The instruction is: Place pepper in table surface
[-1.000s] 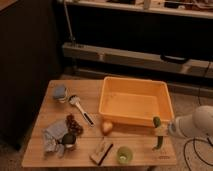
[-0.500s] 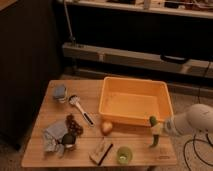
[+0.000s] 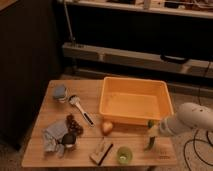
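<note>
The pepper (image 3: 149, 142) is a small slender green chili held roughly level just over the front right part of the table surface (image 3: 87, 92), in front of the yellow bin's near right corner. My gripper (image 3: 152, 131) reaches in from the right on a white arm (image 3: 192, 118) and is shut on the pepper. Whether the pepper's tip touches the wooden planks cannot be told.
A yellow bin (image 3: 135, 100) fills the back right of the table. Nearby lie a light-green cup (image 3: 124, 155), a small block (image 3: 101, 150), an onion (image 3: 107, 127), a brush (image 3: 80, 107), dark grapes (image 3: 74, 124), an avocado (image 3: 69, 140), a cloth (image 3: 52, 137) and a can (image 3: 60, 92). Cables lie on the floor at right.
My arm has shifted slightly left and downward with the pepper, bringing it closer to the tabletop in front of the bin. Everything else on the table stays put.
</note>
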Tool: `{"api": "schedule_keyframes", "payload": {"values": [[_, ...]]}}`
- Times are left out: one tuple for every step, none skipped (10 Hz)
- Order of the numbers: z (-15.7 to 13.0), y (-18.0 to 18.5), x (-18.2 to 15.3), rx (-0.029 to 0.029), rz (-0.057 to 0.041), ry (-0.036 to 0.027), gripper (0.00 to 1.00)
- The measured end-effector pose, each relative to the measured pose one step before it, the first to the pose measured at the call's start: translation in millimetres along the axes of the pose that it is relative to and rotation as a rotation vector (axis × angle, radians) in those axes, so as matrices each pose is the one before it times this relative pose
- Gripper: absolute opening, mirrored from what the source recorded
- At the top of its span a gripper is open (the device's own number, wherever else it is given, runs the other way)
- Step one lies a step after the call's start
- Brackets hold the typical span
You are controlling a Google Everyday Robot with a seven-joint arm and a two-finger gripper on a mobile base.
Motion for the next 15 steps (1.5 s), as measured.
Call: {"api": "schedule_keyframes", "payload": {"values": [[7.96, -0.76, 1.25, -0.00312, 0.00290, 0.01834, 0.00], [2.79, -2.62, -0.52, 0.00091, 0.00593, 0.01431, 0.00], [1.98, -3.40, 0.09, 0.00133, 0.00684, 0.01907, 0.00], [2.31, -0.64, -0.94, 0.00106, 0.00088, 0.01581, 0.05], [2.01, 2.22, -0.96, -0.00122, -0.00420, 0.01565, 0.14], [0.06, 1.14, 3.43, 0.00062, 0.00236, 0.01251, 0.24], [0.74, -0.86, 4.88, 0.00170, 0.00684, 0.01308, 0.35], [1.41, 1.02, 2.82, 0.00098, 0.00267, 0.01151, 0.43], [2.15, 3.08, 1.48, 0.00407, -0.00149, 0.01465, 0.55], [2.07, 2.84, 1.59, 0.00565, -0.00225, 0.01183, 0.63], [2.00, 3.13, 1.88, 0.00401, -0.00249, 0.00952, 0.68], [1.92, 1.82, 2.54, 0.00353, -0.00123, 0.00837, 0.69], [0.45, 0.46, 0.51, 0.00074, -0.00009, 0.00166, 0.69], [0.07, 0.17, -0.18, -0.00014, -0.00033, -0.00036, 0.69], [-0.02, -0.19, 0.08, 0.00023, 0.00024, 0.00005, 0.69]]}}
